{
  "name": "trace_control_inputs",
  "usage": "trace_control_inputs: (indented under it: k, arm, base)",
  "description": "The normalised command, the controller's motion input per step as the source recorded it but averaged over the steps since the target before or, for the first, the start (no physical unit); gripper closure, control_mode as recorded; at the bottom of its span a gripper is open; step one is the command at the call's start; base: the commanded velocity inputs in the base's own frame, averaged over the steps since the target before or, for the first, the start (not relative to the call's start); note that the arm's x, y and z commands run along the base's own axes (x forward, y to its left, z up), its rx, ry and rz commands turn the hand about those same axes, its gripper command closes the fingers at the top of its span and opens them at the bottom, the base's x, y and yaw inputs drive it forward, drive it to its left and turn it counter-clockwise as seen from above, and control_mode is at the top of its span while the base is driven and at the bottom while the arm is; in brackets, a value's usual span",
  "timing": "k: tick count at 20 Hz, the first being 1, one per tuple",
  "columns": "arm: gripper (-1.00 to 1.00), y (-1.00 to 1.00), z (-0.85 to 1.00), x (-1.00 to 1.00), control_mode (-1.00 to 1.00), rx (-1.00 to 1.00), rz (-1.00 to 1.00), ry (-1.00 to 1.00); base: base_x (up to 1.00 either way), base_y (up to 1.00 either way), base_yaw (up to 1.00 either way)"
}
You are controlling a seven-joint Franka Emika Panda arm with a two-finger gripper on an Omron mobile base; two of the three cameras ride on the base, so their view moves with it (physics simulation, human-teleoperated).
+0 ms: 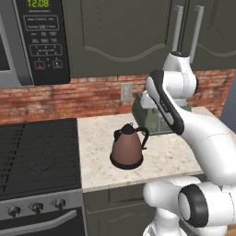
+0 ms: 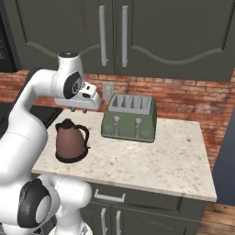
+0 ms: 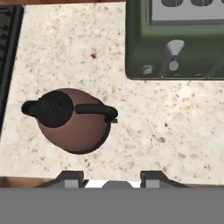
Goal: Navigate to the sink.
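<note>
The gripper (image 2: 79, 109) hangs up in the air over the counter (image 2: 174, 156), with its two fingers (image 3: 72, 178) pointing down. They are spread apart with a gap between them, and nothing is in that gap. The gripper touches nothing.

Right below it, a little toward the stove side, stands a brown kettle (image 2: 70, 142) with a black lid and a black handle. In the hand view the kettle (image 3: 72, 119) is seen from above, round, with its spout to the left. Just beside it, near the brick wall (image 2: 193, 98), sits a green toaster (image 2: 130, 118) with four slots and two levers. The arm covers most of the toaster (image 1: 150, 120) in the left base view, and the hand view cuts off its top.

To the left of the counter is the black stovetop (image 1: 37, 154) with its knobs (image 1: 37, 207) along the front. Above it hangs a microwave (image 1: 32, 39), cut off at the left edge. Dark cupboards (image 2: 151, 34) with long handles hang above the counter. A small wall plug (image 1: 126, 91) sits on the bricks.

I cannot see the sink in these pictures, so I cannot tell where it is or how it looks.
</note>
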Motion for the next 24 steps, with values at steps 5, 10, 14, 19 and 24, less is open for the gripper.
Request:
trace_control_inputs:
  k: [5, 10, 14, 19, 24]
  arm:
    - [-1.00, 0.00, 0.00, -0.69, -1.00, 0.00, 0.00, -0.03]
    - [-1.00, 0.00, 0.00, -1.00, -1.00, 0.00, 0.00, -0.10]
    - [-1.00, 0.00, 0.00, -0.68, -1.00, 0.00, 0.00, -0.02]
    - [-1.00, 0.00, 0.00, -0.44, -1.00, 0.00, 0.00, 0.00]
    - [-1.00, 0.00, 0.00, -0.15, 1.00, 0.00, 0.00, 0.00]
  base:
    - [0.00, 0.00, 0.00]
    - [0.00, 0.00, 0.00]
    - [0.00, 0.00, 0.00]
    - [0.00, 0.00, 0.00]
    - [-0.11, 0.00, 0.00]
